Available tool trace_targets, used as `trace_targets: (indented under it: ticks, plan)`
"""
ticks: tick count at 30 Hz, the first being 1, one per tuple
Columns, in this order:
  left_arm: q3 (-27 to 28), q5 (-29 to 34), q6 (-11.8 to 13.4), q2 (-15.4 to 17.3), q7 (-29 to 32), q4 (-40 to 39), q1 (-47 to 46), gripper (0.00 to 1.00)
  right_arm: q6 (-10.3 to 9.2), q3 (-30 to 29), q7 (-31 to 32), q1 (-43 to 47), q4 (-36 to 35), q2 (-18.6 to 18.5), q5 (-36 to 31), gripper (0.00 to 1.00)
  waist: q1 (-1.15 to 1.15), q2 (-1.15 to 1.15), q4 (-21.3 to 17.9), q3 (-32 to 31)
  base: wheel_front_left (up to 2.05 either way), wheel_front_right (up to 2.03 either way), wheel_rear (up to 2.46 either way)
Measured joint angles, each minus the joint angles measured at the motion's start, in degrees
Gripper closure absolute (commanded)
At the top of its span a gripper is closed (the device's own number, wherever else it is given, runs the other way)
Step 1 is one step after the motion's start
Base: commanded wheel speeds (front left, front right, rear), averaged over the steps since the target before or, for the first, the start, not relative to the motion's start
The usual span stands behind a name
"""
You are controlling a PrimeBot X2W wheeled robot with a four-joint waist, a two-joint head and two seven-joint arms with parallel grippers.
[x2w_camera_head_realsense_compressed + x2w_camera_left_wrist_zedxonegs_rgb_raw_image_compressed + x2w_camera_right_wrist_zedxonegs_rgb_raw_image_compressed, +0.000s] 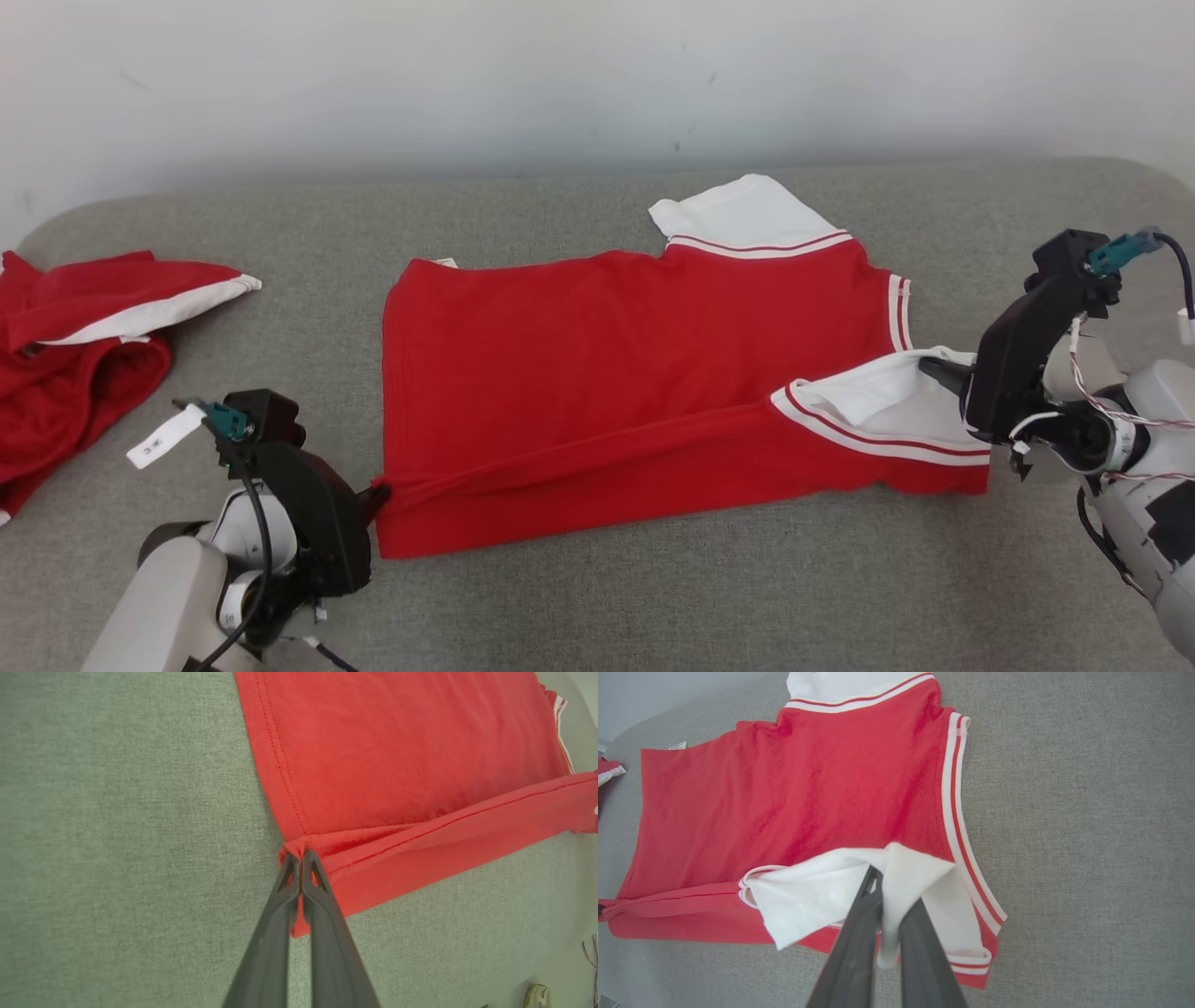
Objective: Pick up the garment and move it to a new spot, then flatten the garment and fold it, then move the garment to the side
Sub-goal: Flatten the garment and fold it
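The garment (597, 373) lies in the middle of the table (653, 597), a second garment (75, 345) at the far left, the left end effector (378, 493) at its near left corner, the right end effector (929, 366) at its right end.

Soft matt red knit garment (607, 373), ribbed white trim; coarse grey woven counter (653, 607); matt dark plastic left gripper (299, 858).

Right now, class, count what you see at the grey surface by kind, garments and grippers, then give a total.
Garments: 2, spread garment, bunched garment
Grippers: 2, left gripper, right gripper
Total: 4
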Motion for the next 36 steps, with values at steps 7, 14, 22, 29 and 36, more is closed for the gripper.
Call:
trace_targets:
  ticks: [7, 14, 22, 29, 36]
  plan:
    - [0.30, -0.40, 0.00, -1.53, 0.27, 4.27, -4.09, 1.00, -0.25, 0.89, -0.55, -4.22, 6.21, 3.05, -1.09, 1.00, 0.00, 0.00, 0.06, 2.35, 0.00, 0.00, 0.00]
    - [-0.52, -0.09, -0.38, -2.91, -0.89, 9.69, -8.39, 1.00, 1.13, 3.31, -2.44, -8.78, 12.84, 4.11, -4.47, 1.00, 0.00, 0.00, 0.09, 4.23, 0.00, 0.00, 0.00]
    - [-0.79, 0.90, -0.40, -3.82, -4.87, 14.67, -10.76, 0.00, 3.56, 3.70, -5.88, -10.30, 18.40, 6.28, -4.98, 0.00, -0.01, 0.00, 0.14, 3.42, 0.00, 0.00, 0.00]
    - [-0.42, 1.16, -0.41, -3.67, -9.58, 16.84, -10.89, 0.00, 5.24, 2.20, -9.96, -10.50, 21.51, 6.78, -4.01, 0.00, -0.01, 0.00, 0.05, 1.03, 0.00, 0.00, 0.00]
    - [-0.03, 4.65, 0.53, -0.67, -20.01, 11.72, -4.24, 0.00, 6.62, 3.24, -16.22, -3.61, 19.82, 5.15, -4.47, 0.00, -0.02, -0.01, -0.27, -2.18, 0.00, 0.00, 0.00]
